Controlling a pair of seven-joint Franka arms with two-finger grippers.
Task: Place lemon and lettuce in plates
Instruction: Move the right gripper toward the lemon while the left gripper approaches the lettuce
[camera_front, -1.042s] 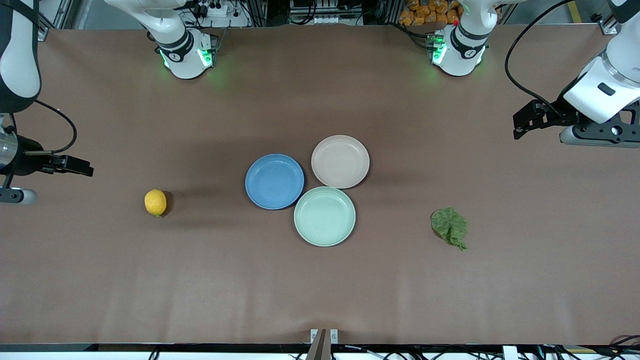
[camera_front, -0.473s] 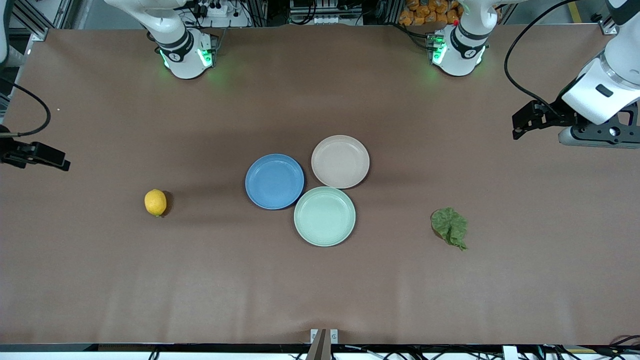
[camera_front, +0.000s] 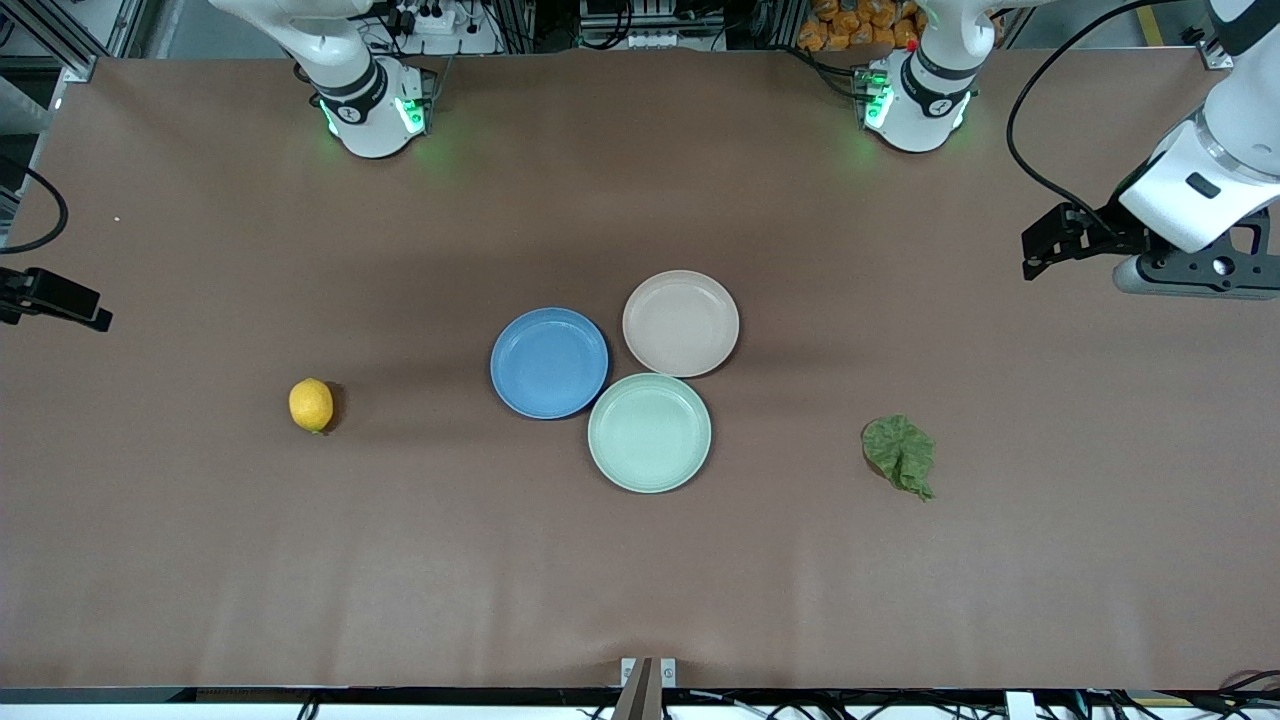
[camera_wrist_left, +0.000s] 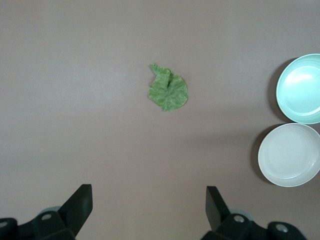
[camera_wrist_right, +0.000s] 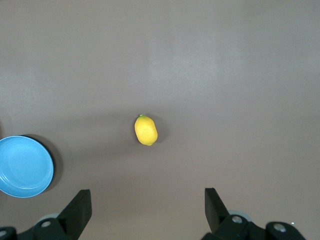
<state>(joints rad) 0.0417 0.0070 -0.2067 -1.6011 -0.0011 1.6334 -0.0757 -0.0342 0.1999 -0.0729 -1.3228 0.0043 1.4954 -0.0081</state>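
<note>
The yellow lemon (camera_front: 311, 405) lies on the table toward the right arm's end and also shows in the right wrist view (camera_wrist_right: 145, 130). The dark green lettuce (camera_front: 899, 455) lies toward the left arm's end and shows in the left wrist view (camera_wrist_left: 169, 91). The blue plate (camera_front: 549, 362) and the beige-pink plate (camera_front: 681, 323) sit empty at the table's middle. My left gripper (camera_front: 1040, 248) is open and empty, high over bare table at the left arm's end (camera_wrist_left: 149, 200). My right gripper (camera_front: 70, 305) is open and empty, high over bare table at the right arm's end (camera_wrist_right: 147, 202).
A pale mint-green plate (camera_front: 649, 432) touches both other plates and lies nearer to the front camera than they do. The two arm bases (camera_front: 372, 105) (camera_front: 915, 100) stand along the table's robot-side edge. Brown table surface lies all round the lemon and the lettuce.
My right arm has risen almost straight up, so most of it has left the front view. My left gripper has shifted only slightly. Lemon, lettuce and plates have not moved.
</note>
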